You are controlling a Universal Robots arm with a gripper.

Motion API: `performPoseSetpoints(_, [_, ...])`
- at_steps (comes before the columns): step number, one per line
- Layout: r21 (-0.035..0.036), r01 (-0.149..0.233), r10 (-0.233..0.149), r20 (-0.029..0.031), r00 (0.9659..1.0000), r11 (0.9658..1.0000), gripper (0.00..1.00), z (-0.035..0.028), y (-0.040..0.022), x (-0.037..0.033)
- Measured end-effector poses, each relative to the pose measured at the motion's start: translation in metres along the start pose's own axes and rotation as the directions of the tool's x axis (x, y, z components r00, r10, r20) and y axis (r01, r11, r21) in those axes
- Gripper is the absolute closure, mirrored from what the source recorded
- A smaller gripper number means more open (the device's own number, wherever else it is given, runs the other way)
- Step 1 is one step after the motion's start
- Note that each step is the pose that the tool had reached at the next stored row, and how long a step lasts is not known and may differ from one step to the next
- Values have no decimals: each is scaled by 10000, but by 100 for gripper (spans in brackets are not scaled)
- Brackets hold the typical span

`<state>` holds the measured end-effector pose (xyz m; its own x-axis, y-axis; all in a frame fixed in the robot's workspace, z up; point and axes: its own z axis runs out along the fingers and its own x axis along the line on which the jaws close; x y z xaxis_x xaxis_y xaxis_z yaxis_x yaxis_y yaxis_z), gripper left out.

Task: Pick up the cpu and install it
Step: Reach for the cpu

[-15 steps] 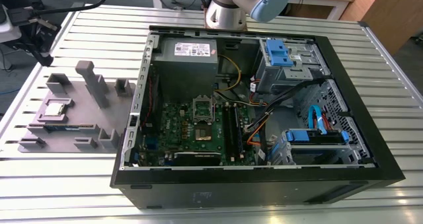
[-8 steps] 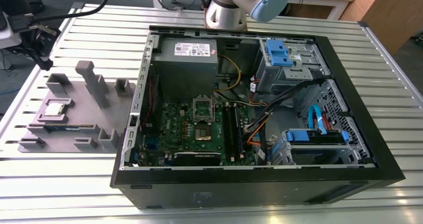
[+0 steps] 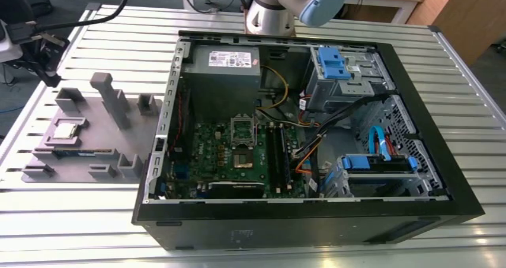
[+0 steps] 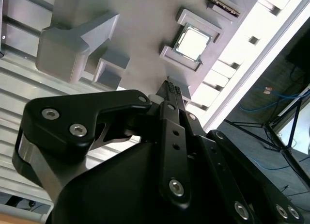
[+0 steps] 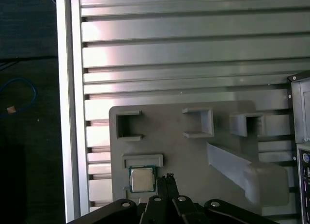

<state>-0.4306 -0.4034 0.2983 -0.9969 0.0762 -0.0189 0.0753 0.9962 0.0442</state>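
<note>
The cpu is a small square chip with a dull silvery top. It lies flat in a raised pocket of the grey fixture plate, at the exterior view's left, outside the computer case. Both wrist views show the cpu in its pocket. My gripper hangs above the plate, close beside the chip and apart from it. Its black fingers are pressed together with nothing between them. In the exterior view the gripper is at the far left, above the plate's back end.
The open computer case lies on the slatted aluminium table. Inside it the motherboard carries the metal socket frame, beside cables and blue drive bays. A thin memory stick sits in the plate, along with tall grey posts.
</note>
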Motion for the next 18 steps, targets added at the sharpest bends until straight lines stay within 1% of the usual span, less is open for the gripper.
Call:
performPoseSetpoints(3, [-1,0,0,2,10000,10000,89,18,-41,-2])
performPoseSetpoints(7, [-1,1,-1,2,10000,10000,89,36,-115,-4])
performPoseSetpoints(9, [0,0,0,1,10000,10000,89,50,-140,-2])
performPoseSetpoints(13, [-2,-1,1,2,10000,10000,89,98,-159,17])
performPoseSetpoints(18, [0,0,0,0,10000,10000,89,137,-176,51])
